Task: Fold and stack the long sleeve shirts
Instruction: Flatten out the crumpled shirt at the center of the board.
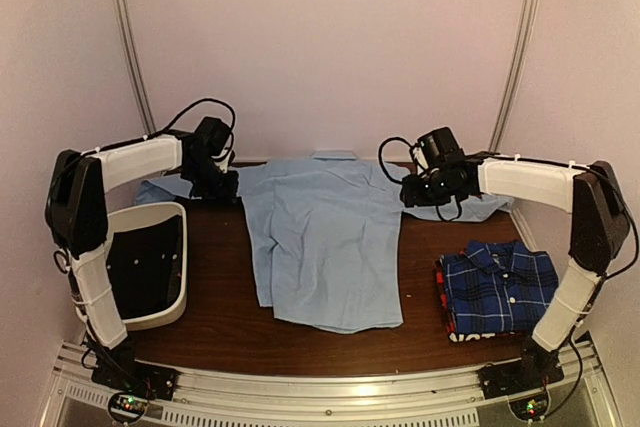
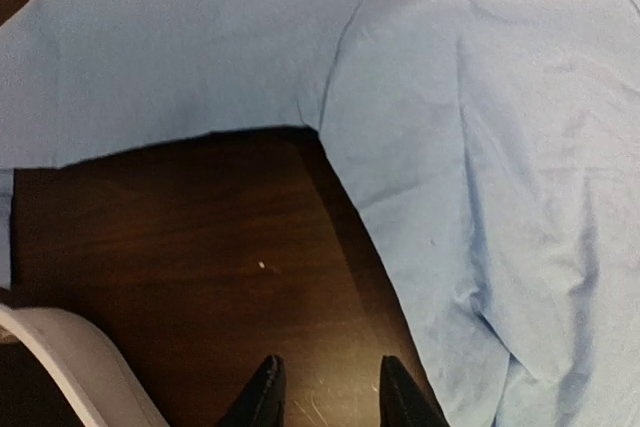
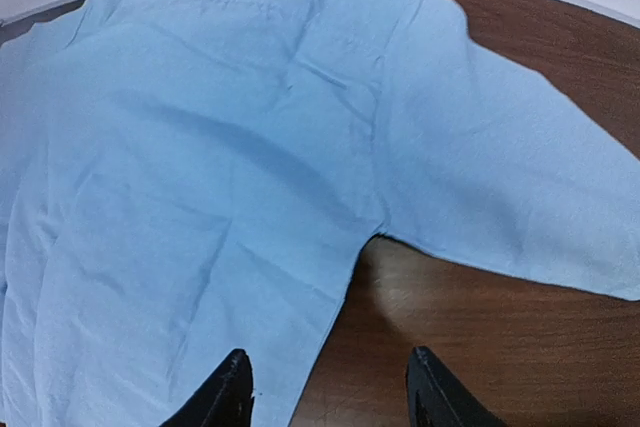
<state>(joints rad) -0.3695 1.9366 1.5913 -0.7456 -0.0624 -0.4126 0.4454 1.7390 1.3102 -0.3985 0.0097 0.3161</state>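
The plain light blue shirt (image 1: 325, 232) lies spread flat, back side up, in the middle of the table, collar at the far edge and both sleeves out to the sides. My left gripper (image 1: 228, 187) hovers open and empty over bare table by the left armpit; its view shows the shirt (image 2: 480, 147) beyond and right of the tips (image 2: 327, 397). My right gripper (image 1: 408, 194) hovers open and empty above the right armpit; its view shows the shirt (image 3: 200, 147) and its tips (image 3: 330, 392). The folded plaid shirt (image 1: 500, 287) lies at the near right, on a red/black one (image 1: 443, 309).
A white plastic bin (image 1: 150, 319) with black lining stands at the near left, its rim also in the left wrist view (image 2: 70, 357). Brown table (image 1: 230, 322) shows in front of the shirt. Walls close in behind and at both sides.
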